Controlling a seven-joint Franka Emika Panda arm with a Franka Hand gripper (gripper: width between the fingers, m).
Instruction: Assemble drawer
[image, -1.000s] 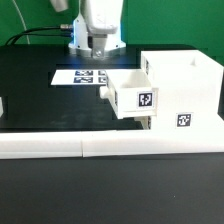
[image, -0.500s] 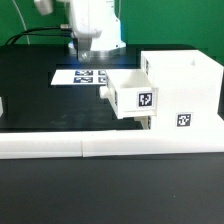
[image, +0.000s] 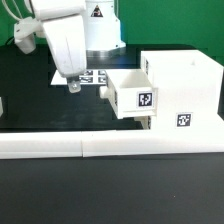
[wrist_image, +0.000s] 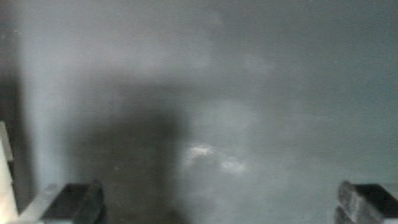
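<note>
Drawer parts stand at the exterior view's right on the black surface: the boxy shell with one small tray pushed partway into its open front, still sticking out. That tray looks to me only partly seated, so sliding it home remains. At the exterior view's far left edge a sliver of a white part shows; whether it is the second tray I cannot tell. The marker board lies behind, and long white border bars run along the front. The gripper hangs above the surface, apart from every part; in the wrist view its fingers sit wide apart, holding nothing.
</note>
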